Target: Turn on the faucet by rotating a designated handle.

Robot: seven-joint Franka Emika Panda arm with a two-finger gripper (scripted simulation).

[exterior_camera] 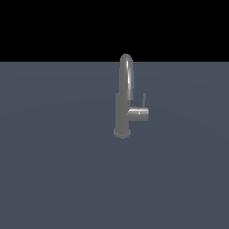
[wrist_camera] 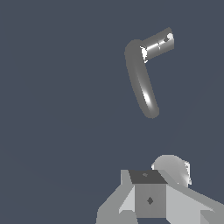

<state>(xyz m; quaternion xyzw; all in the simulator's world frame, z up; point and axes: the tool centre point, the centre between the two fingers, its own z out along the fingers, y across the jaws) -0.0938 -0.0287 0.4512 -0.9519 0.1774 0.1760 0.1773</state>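
Claw high above the tap, touching nothing.

The claw [wrist_camera: 151, 205] shows only in the wrist view, as pale grey blocks at the frame's edge; its fingertips are in view there, but I cannot tell whether it is open or closed, and nothing can be seen held in it. It is well apart from the tap [wrist_camera: 141, 81], which that camera sees from above: the arched spout runs as a curved bar, with the short side stub branching off at one end. In the exterior view the tap [exterior_camera: 124, 100] stands upright on a flat blue-grey floor [exterior_camera: 53, 170], round base down, and the arm does not appear. The stub sticks out toward the exterior view's right, and the handle [exterior_camera: 144, 100], a thin short rod, rises upright from the stub's outer end.
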